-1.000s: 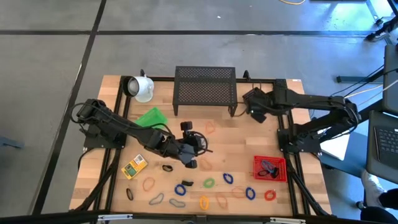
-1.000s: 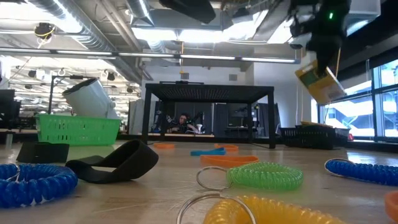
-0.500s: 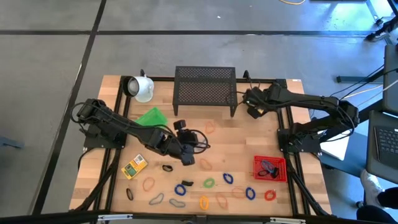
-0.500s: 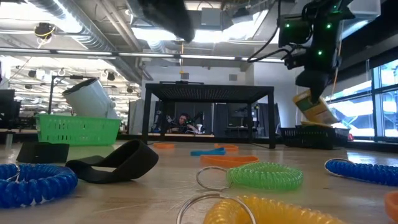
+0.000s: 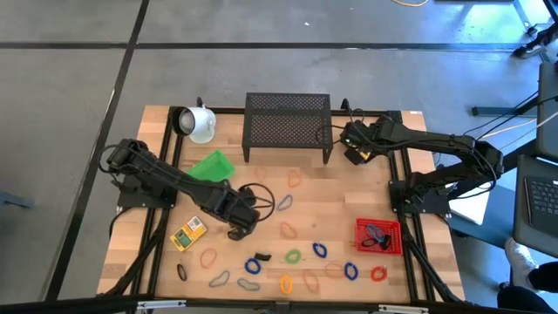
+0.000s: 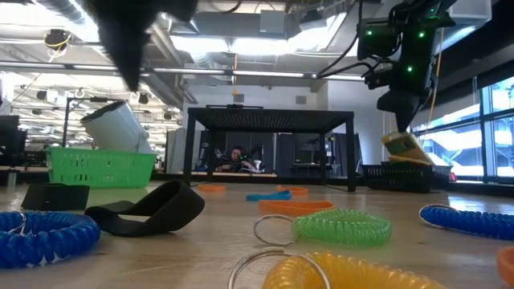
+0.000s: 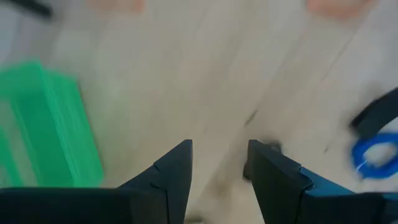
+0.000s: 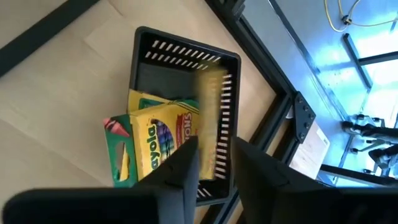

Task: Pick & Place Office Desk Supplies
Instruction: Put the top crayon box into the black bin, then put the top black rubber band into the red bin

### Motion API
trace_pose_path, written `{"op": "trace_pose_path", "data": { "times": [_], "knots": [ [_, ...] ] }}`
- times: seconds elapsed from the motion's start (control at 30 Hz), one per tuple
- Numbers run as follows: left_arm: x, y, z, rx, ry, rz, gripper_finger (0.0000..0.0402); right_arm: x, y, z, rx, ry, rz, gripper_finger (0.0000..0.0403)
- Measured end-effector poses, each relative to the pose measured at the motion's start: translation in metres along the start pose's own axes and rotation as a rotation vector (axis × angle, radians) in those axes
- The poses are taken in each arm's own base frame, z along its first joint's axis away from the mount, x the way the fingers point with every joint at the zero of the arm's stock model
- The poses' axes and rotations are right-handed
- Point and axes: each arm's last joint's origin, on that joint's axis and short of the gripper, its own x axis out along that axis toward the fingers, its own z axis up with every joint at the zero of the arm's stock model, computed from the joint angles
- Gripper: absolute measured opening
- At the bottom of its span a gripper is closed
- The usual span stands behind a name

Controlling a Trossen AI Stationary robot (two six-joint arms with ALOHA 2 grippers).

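Right claw reaching over black basket at table's back right, beside mesh shelf; fingers parted, gripping nothing. Blurred yellow box just past fingertips, over basket; two crayon boxes inside. Left claw well above mid-table, fingers apart, empty. Fourth yellow box near it.

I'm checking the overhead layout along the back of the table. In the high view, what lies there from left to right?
White mug → black mesh shelf → right gripper, over a black basket with yellow boxes.
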Motion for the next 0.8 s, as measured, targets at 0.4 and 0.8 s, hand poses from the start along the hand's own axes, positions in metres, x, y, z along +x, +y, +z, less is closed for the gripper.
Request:
{"op": "trace_pose_path", "data": {
  "times": [0.4, 0.8],
  "knots": [
    [0.046, -0.017, -0.039, 0.237, 0.033, -0.113, 0.017, 0.0, 0.0, 0.0, -0.013, 0.001, -0.001, 0.0197],
    [0.057, -0.037, -0.059, 0.508, -0.038, -0.107, 0.0171, -0.004, 0.007, -0.004, -0.073, 0.019, 0.065, 0.0244]
  ]
}}
